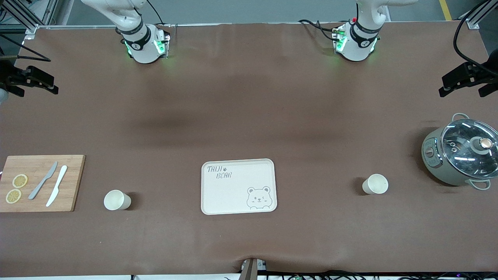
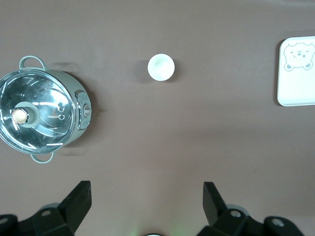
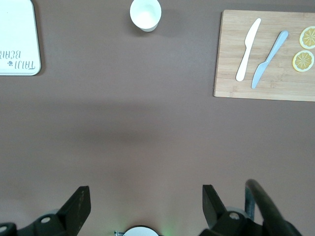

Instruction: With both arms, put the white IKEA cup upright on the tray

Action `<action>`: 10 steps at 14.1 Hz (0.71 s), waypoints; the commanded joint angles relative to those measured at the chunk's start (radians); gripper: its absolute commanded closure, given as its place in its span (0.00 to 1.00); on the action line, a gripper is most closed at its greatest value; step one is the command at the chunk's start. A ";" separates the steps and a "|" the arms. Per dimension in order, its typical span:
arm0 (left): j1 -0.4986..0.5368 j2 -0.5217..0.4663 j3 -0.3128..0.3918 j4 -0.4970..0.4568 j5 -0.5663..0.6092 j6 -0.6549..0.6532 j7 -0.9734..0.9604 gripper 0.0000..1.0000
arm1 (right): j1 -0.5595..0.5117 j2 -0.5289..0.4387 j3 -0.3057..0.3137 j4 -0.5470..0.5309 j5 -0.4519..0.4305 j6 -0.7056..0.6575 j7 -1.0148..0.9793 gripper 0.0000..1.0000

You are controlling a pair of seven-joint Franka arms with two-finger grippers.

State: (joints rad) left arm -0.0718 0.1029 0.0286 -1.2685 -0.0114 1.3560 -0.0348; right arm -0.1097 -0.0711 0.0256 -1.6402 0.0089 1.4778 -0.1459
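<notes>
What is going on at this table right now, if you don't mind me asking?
Nothing is being handled yet. Two white cups stand on the table, one between the tray and the cutting board, the other between the tray and the pot. The tray holds nothing. The left gripper and right gripper are both open, up over bare table, each arm waiting.

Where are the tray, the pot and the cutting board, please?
tray (image 1: 233,190): front view, bare middle of its surface.
pot (image 1: 469,149): front view, glass lid.
cutting board (image 1: 74,182): front view, bare wood beside the knives.
</notes>
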 commanded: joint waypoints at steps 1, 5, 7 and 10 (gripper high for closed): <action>0.006 -0.022 -0.006 -0.017 0.025 0.012 0.019 0.00 | -0.002 0.007 -0.003 0.007 -0.004 -0.008 0.005 0.00; 0.004 -0.017 -0.004 -0.017 0.025 0.011 0.012 0.00 | -0.004 0.008 -0.003 0.007 -0.004 -0.036 0.003 0.00; 0.004 -0.009 -0.003 -0.017 0.025 0.012 0.004 0.00 | -0.008 0.013 -0.003 0.010 -0.010 -0.036 0.002 0.00; 0.004 0.004 -0.001 -0.020 0.062 0.047 0.010 0.00 | -0.016 0.024 -0.007 0.023 -0.017 -0.025 -0.001 0.00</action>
State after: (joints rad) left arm -0.0704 0.1053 0.0321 -1.2792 0.0061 1.3777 -0.0358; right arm -0.1139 -0.0599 0.0170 -1.6401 0.0064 1.4554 -0.1459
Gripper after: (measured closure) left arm 0.000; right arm 0.000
